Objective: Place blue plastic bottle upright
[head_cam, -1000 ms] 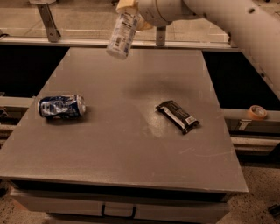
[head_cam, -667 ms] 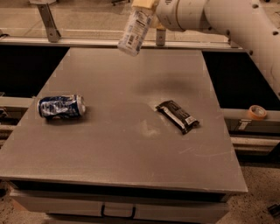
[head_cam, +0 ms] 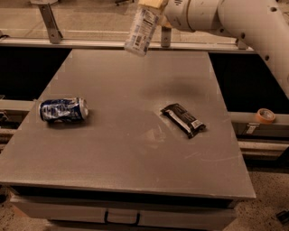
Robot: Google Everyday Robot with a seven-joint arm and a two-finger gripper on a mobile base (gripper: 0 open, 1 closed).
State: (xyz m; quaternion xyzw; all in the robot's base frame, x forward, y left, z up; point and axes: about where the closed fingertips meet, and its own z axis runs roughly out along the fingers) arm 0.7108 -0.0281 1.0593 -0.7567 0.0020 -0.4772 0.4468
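While a crushed blue can (head_cam: 63, 109) lies on its side near the left edge of the grey surface (head_cam: 126, 162), the blue plastic bottle (head_cam: 141, 28) hangs in the air above the far edge, a little left of that edge's middle. It touches nothing below it. It is tilted, its lower end swung toward the left and its upper end caught at the top of the view by the pincer (head_cam: 153, 3), which is clenched on the bottle. That upper end is hidden, so I cannot tell whether the cap points up or down. The white arm (head_cam: 239, 18) reaches in from the far right corner. Right of centre lies a flat black wrapper (head_cam: 183, 119), well apart from the can, and beyond the right edge, off the surface, sits a roll of tape (head_cam: 264, 115). The bottle looks clear and thin-walled, so I judge it light and easy to tip. It will probably give under a hard squeeze, and its smooth label may be slippery. Holding it by one end lets it swing, as the tilt suggests. A grip around the labelled middle, or firmly at the stiffer neck, would keep it straighter. To stand it upright, the base must meet the surface flat on the open stretch between the can and the wrapper.
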